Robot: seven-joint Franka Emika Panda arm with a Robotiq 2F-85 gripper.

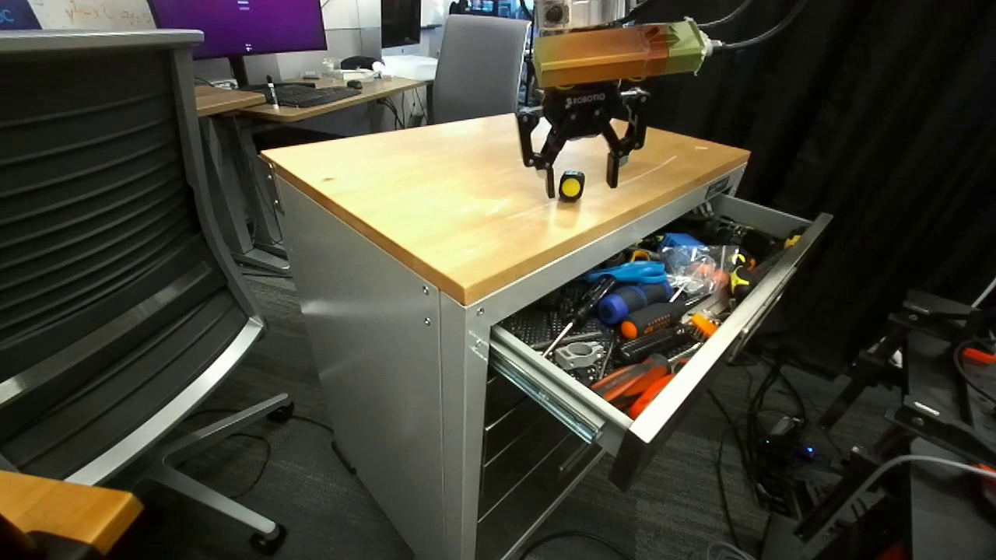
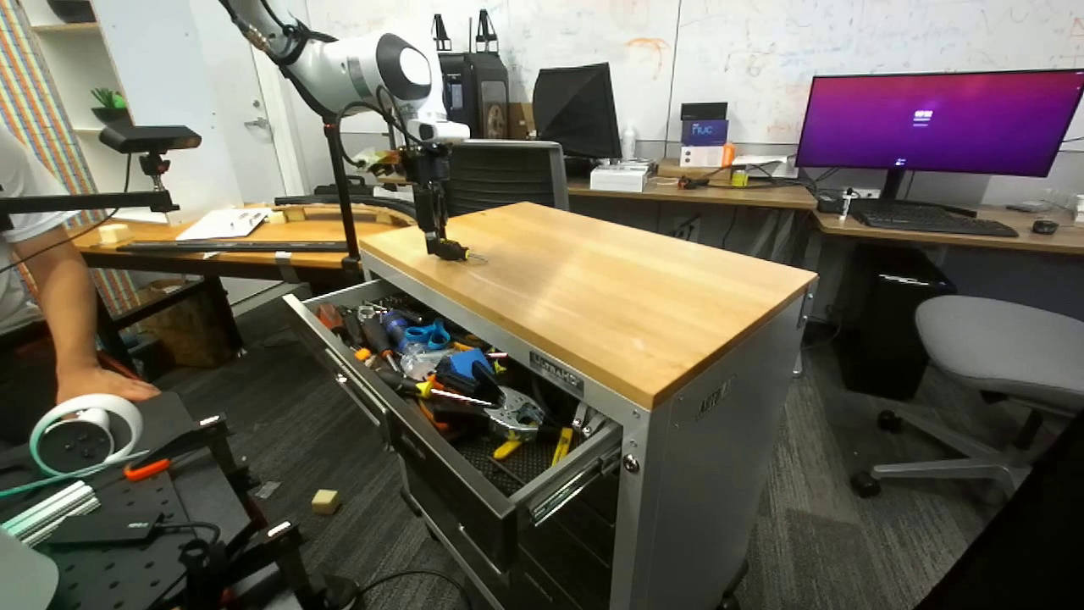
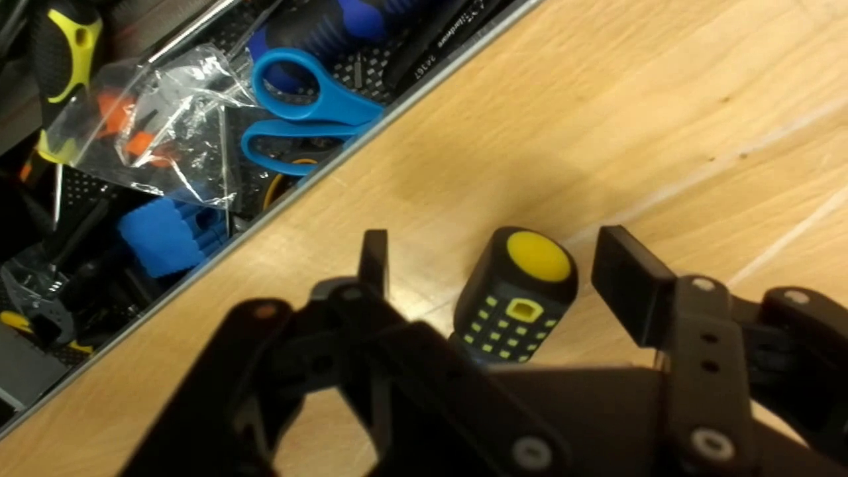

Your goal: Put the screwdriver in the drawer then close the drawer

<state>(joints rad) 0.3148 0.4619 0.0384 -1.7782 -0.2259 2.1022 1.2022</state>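
A stubby, black cylindrical screwdriver [image 3: 517,298] has a round yellow end and a grid of small yellow squares. The black, 2-fingered metal gripper [image 1: 581,178] bears white lettering, and a faceted, tube-shaped casing [image 1: 618,54] shades from orange to yellow-green. The flat, honey-coloured wooden cabinet top [image 1: 412,194] has whitish streaks; the wide, shallow metal drawer [image 1: 704,359] is silver-grey with a dark front. The 2-looped plastic scissors [image 3: 324,112] are bright blue.

Downward views: exterior from opposite front corners of the cabinet [image 1: 366,334], drawer [image 1: 716,342] in common; wrist close overhead
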